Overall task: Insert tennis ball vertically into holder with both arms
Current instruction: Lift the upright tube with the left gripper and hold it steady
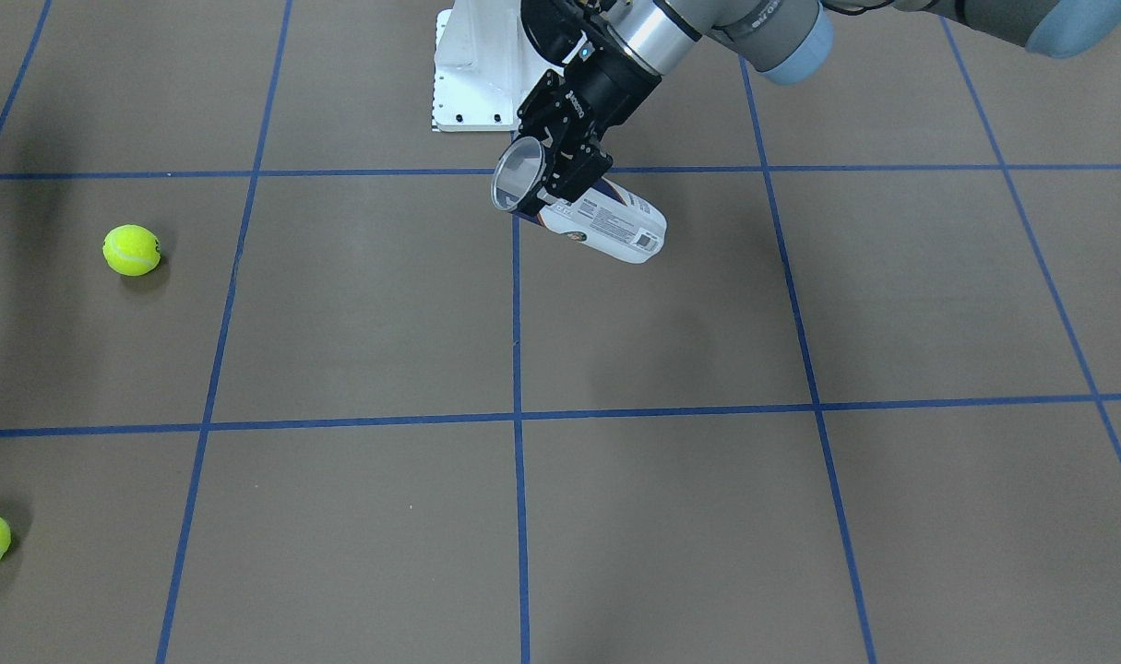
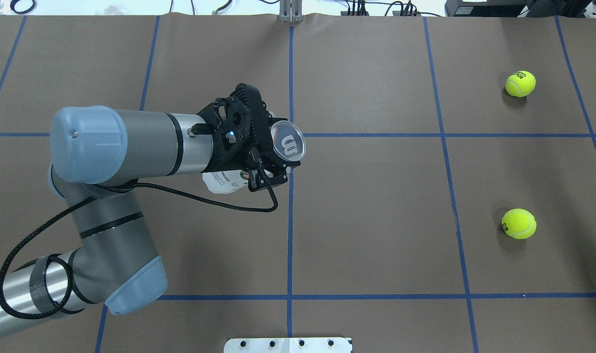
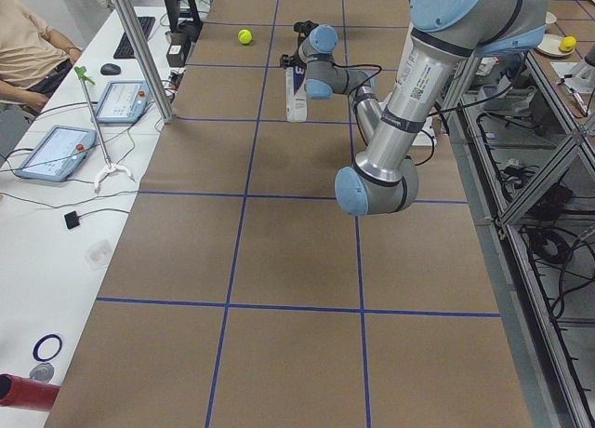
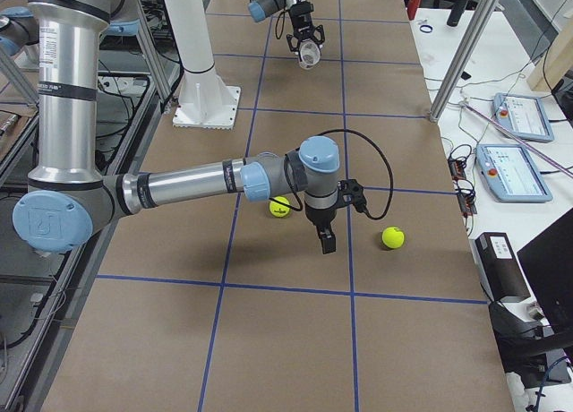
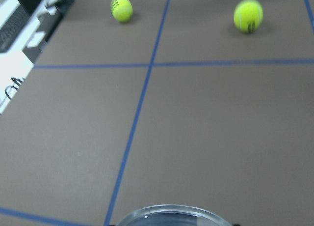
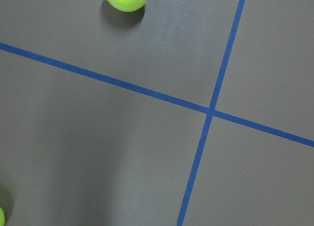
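My left gripper [image 1: 560,166] is shut on the holder [image 1: 606,226], a clear can with a white and navy label, just below its metal rim. The can hangs tilted above the table, its open mouth [image 2: 288,140] turned up and outward. Its rim shows at the bottom of the left wrist view [image 5: 171,215]. Two yellow tennis balls [image 2: 520,83] [image 2: 519,223] lie on the table far to the right. My right gripper [image 4: 325,240] shows only in the exterior right view, pointing down between the two balls [image 4: 280,206] [image 4: 392,237]; it is open.
The white pedestal base [image 1: 472,74] stands at the table's near edge on the robot's side. Blue tape lines grid the brown table [image 2: 376,220]. Tablets and a seated operator are beside the table [image 3: 56,153].
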Available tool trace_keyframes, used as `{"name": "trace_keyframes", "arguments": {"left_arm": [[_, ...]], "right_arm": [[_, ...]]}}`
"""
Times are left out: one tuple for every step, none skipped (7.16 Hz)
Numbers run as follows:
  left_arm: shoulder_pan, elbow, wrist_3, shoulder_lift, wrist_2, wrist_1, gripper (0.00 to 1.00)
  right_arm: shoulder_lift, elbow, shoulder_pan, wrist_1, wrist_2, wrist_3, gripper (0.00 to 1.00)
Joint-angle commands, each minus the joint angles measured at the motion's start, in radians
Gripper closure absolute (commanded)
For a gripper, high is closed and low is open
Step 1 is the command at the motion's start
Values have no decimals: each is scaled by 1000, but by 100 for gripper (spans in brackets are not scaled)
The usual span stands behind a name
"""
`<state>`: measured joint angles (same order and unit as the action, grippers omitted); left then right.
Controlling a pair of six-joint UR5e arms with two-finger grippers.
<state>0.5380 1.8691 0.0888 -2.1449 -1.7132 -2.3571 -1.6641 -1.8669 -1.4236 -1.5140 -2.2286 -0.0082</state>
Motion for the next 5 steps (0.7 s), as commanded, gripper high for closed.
{"name": "trace_keyframes", "arguments": {"left_arm": [[-6, -168, 153, -36, 159, -416, 33], [-7, -280, 205, -91, 238, -564, 31], [-7, -371, 253, -146, 330, -681, 31], [-7, -411, 279, -158, 402, -756, 31], [-7, -465, 281, -159, 435, -821, 31]], "right_arm": [[3, 0, 0, 0, -2, 0, 0], [3, 0, 0, 0, -2, 0, 0], [3, 0, 0, 0, -2, 0, 0], [3, 0, 0, 0, -2, 0, 0], [3, 0, 0, 0, -2, 0, 0]]}}
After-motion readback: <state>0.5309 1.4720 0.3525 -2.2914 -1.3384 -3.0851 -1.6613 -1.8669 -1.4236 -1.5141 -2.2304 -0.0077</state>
